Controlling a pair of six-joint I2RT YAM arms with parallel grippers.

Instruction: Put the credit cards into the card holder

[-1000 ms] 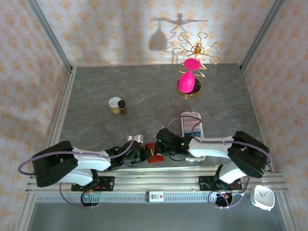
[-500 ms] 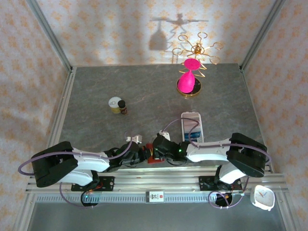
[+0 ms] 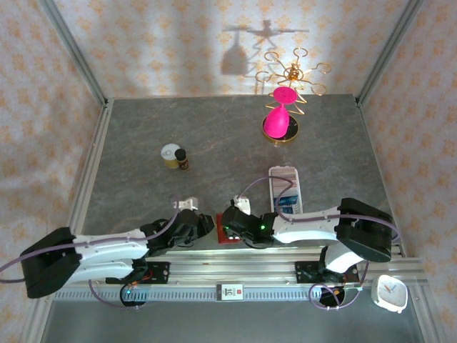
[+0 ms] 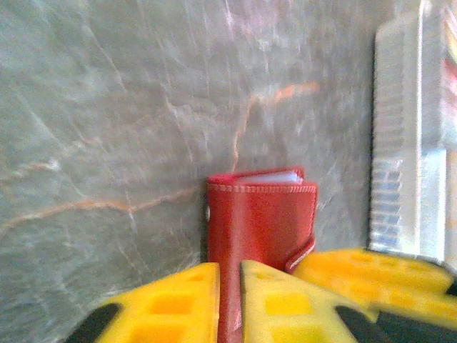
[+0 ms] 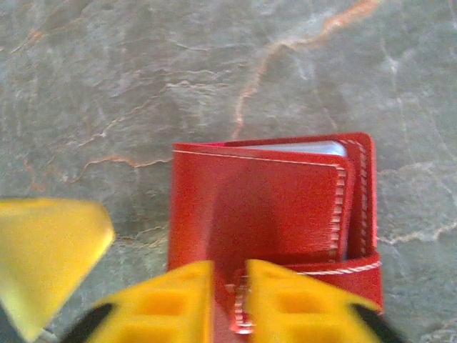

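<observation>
The card holder [image 3: 226,236] is a red folded wallet lying flat on the table near the front edge. It also fills the middle of the left wrist view [image 4: 260,214] and the right wrist view [image 5: 257,207]. A pale card edge [image 5: 303,148] peeks out of its far side [image 4: 277,176]. My left gripper [image 3: 203,224] sits just left of the wallet, its yellow jaws [image 4: 230,270] a narrow slit apart over the wallet's near edge. My right gripper [image 3: 228,223] hovers over the wallet, jaws [image 5: 230,268] slightly parted above the snap tab [image 5: 343,275].
A long white slotted tray [image 3: 285,187] lies right of the wallet [image 4: 403,143]. A small jar and a dark bottle [image 3: 175,157] stand mid-left. A pink shape on a gold wire stand [image 3: 280,118] is at the back. A white clock [image 3: 390,293] sits off the table, front right.
The left arm has drawn back leftward from the wallet. The right gripper has stayed over the wallet. Both pairs of jaws have parted a little.
</observation>
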